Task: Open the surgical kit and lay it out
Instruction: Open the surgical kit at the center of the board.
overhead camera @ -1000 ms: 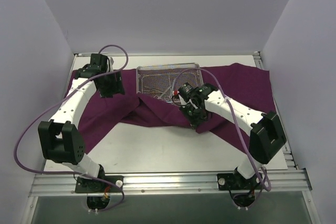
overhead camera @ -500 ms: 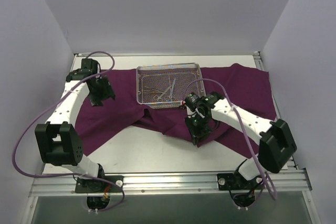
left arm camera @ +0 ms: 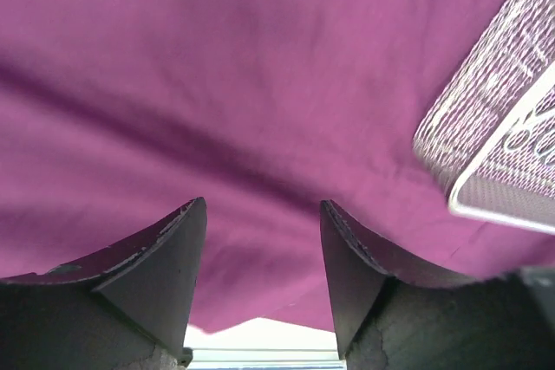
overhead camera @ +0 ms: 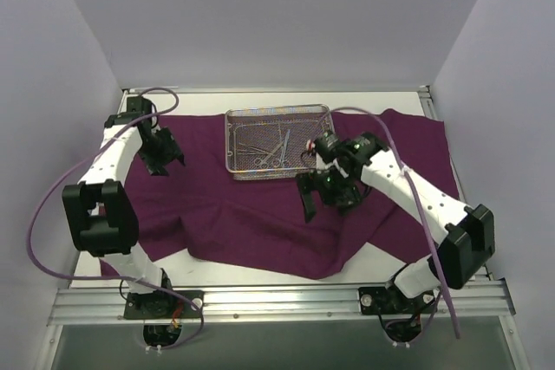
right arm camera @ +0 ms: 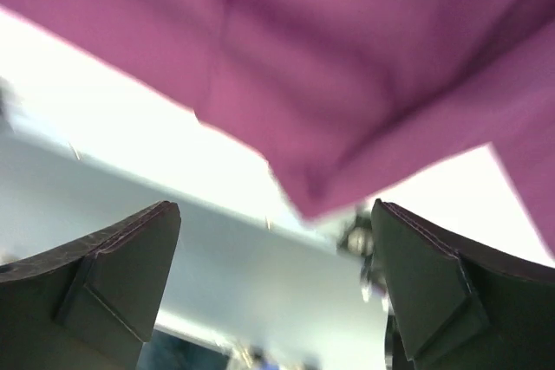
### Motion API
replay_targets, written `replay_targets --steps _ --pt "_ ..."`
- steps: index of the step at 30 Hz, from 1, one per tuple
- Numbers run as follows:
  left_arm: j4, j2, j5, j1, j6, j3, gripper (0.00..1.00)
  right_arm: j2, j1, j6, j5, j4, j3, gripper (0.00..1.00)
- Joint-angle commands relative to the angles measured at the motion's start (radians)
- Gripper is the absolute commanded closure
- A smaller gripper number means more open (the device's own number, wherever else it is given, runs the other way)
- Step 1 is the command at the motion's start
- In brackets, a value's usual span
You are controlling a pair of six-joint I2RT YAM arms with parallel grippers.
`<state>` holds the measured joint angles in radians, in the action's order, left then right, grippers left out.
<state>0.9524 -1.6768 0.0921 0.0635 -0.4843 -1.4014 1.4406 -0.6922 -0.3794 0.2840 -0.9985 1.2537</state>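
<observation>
Seen from above, a large dark purple cloth wrap (overhead camera: pixel 234 223) lies spread across most of a white table (overhead camera: pixel 390 257), with one corner pointing toward the near edge. A rectangular silver wire-mesh tray (overhead camera: pixel 277 111) sits on the cloth at the far middle, uncovered. Inside it lie a few slim metal instruments (overhead camera: pixel 276 152) with ring handles (too small to count with certainty). The left gripper (overhead camera: pixel 163 158) hangs over the left part of the cloth, well apart from the tray. In its wrist view the left gripper (left arm camera: pixel 262 205) has its two dark fingers spread apart with nothing between them. Wrinkled purple cloth (left arm camera: pixel 217 67) fills that view, and a corner of the mesh tray (left arm camera: pixel 494 145) shows at the right. The right gripper (overhead camera: pixel 316 197) is over the cloth just in front of the tray's near right corner. Its wrist view is blurred, but the right gripper (right arm camera: pixel 276 210) is plainly wide open and grips nothing. A folded edge of the cloth (right arm camera: pixel 347 58) shows beyond its fingers, with pale table behind.
</observation>
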Motion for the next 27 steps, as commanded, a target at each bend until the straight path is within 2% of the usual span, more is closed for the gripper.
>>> replay_targets --steps 1,5,8,9,11,13,14,15,17,20,27 --pt "-0.018 -0.092 0.057 0.006 0.026 -0.099 0.37 0.089 0.143 0.022 -0.108 -0.003 0.133 0.0" --pt "-0.029 -0.173 0.083 0.007 0.047 -0.163 0.42 0.168 0.324 0.013 -0.198 0.093 0.252 0.0" --pt "-0.024 -0.253 0.095 0.009 0.067 -0.228 0.52 0.26 0.462 0.019 -0.269 0.161 0.341 0.0" --pt "-0.012 -0.273 0.094 0.01 0.072 -0.273 0.57 0.314 0.499 0.022 -0.281 0.184 0.38 0.04" --pt "0.0 -0.308 0.087 0.01 0.087 -0.31 0.63 0.366 0.6 0.027 -0.314 0.208 0.411 0.18" --pt "0.003 -0.356 0.09 0.012 0.096 -0.367 0.72 0.432 0.67 0.048 -0.376 0.247 0.453 0.44" --pt "0.011 -0.391 0.09 0.013 0.099 -0.387 0.74 0.472 0.687 0.057 -0.388 0.259 0.463 0.71" --pt "0.014 -0.409 0.092 0.016 0.101 -0.405 0.75 0.495 0.713 0.063 -0.402 0.279 0.47 0.81" --pt "0.031 -0.472 0.101 0.025 0.102 -0.459 0.8 0.556 0.767 0.086 -0.405 0.3 0.481 0.94" --pt "0.066 -0.558 0.104 0.045 0.09 -0.533 0.87 0.619 0.796 0.111 -0.42 0.339 0.487 0.96" --pt "0.1 -0.675 0.093 0.085 0.052 -0.605 0.95 0.754 0.818 0.117 -0.463 0.339 0.584 0.96"
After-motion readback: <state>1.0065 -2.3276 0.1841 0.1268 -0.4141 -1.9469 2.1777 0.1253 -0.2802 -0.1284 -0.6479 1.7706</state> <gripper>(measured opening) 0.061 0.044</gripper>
